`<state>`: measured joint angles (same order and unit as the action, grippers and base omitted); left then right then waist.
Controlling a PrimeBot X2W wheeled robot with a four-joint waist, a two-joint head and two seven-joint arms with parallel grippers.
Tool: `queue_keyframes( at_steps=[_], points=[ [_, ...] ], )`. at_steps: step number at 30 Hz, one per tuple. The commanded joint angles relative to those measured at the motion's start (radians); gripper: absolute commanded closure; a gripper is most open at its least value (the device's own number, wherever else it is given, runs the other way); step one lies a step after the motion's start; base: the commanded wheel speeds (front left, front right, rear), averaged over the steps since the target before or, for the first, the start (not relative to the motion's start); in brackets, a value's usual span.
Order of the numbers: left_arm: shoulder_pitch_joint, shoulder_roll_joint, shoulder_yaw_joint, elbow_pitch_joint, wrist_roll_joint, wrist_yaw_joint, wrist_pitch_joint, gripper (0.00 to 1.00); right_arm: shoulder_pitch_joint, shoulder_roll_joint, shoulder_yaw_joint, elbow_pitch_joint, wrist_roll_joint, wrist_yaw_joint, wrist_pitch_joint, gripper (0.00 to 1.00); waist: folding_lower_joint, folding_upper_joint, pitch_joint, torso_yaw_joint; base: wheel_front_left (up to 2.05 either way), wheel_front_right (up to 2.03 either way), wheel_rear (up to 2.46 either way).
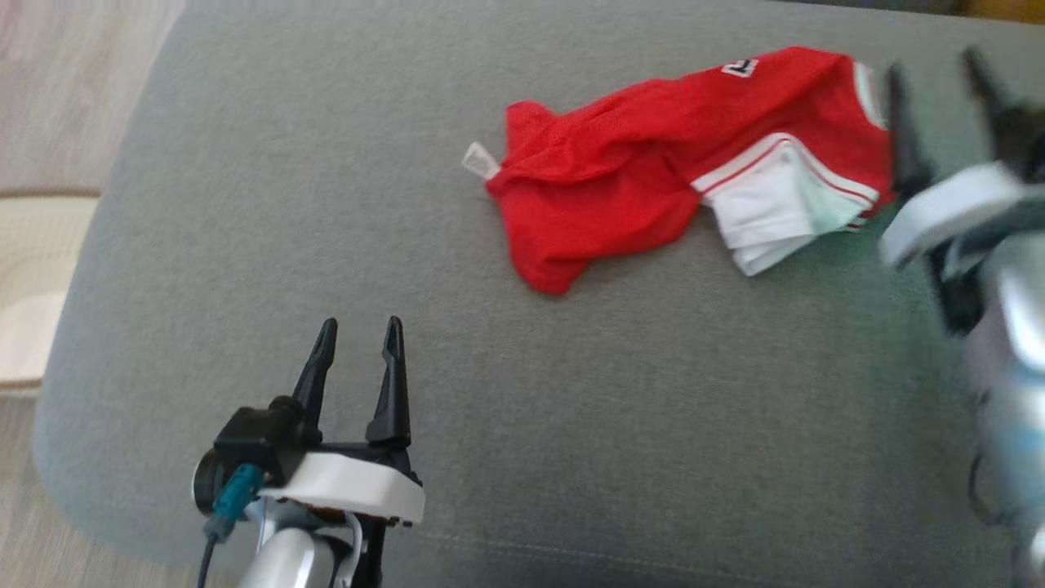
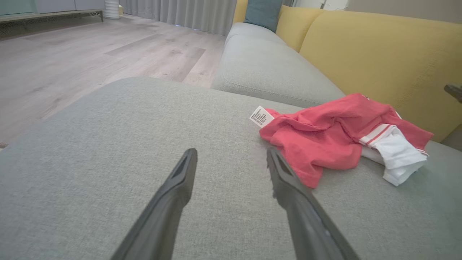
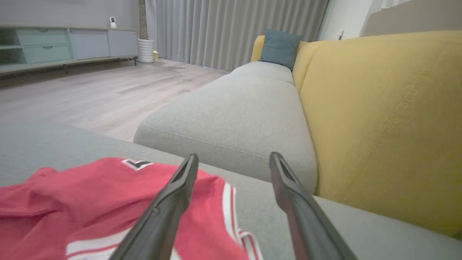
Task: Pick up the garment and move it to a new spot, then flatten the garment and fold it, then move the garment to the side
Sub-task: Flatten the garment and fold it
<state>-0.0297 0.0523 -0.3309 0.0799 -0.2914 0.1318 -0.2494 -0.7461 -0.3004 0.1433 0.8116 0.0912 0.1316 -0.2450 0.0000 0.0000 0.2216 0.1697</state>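
The garment point(image 1: 678, 163) is red mesh with white trim and a white tag, lying crumpled on the grey sofa cushion point(image 1: 326, 204). It also shows in the left wrist view as the garment point(image 2: 325, 137) and in the right wrist view as the garment point(image 3: 90, 195). My right gripper point(image 1: 935, 69) is blurred at the garment's right end, jaws open, nothing between them. Its fingers point(image 3: 173, 202) hover just above the garment's striped edge. My left gripper point(image 1: 359, 331) stands open near the cushion's front, well short of the garment.
A second grey seat cushion point(image 3: 234, 119) lies beyond, with a yellow backrest point(image 3: 379, 119) along the right and a blue pillow point(image 3: 279, 48) at the far end. Wooden floor point(image 2: 72, 54) runs to the left of the sofa.
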Motion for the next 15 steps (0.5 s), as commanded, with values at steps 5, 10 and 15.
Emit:
queue_keyframes(
  at_steps=[5,10,15],
  points=[
    [-0.013,-0.002,0.048,-0.038,0.019,-0.001,-0.012,0.0,0.19,0.026,0.104,-0.155,0.1,-0.001,-0.01,0.0,0.0,0.0,-0.024,-0.054,0.0,0.0,0.0],
    [-0.019,-0.002,0.051,-0.041,0.027,-0.009,-0.012,0.0,0.291,0.044,0.174,-0.234,0.143,-0.001,0.028,0.0,0.0,0.0,-0.002,-0.053,0.0,0.0,0.0],
    [-0.032,-0.002,0.05,-0.039,0.029,-0.013,-0.012,0.0,0.286,0.052,0.185,-0.221,0.13,-0.001,0.051,0.0,0.0,0.0,0.024,-0.022,0.0,0.0,0.0]
  ],
)
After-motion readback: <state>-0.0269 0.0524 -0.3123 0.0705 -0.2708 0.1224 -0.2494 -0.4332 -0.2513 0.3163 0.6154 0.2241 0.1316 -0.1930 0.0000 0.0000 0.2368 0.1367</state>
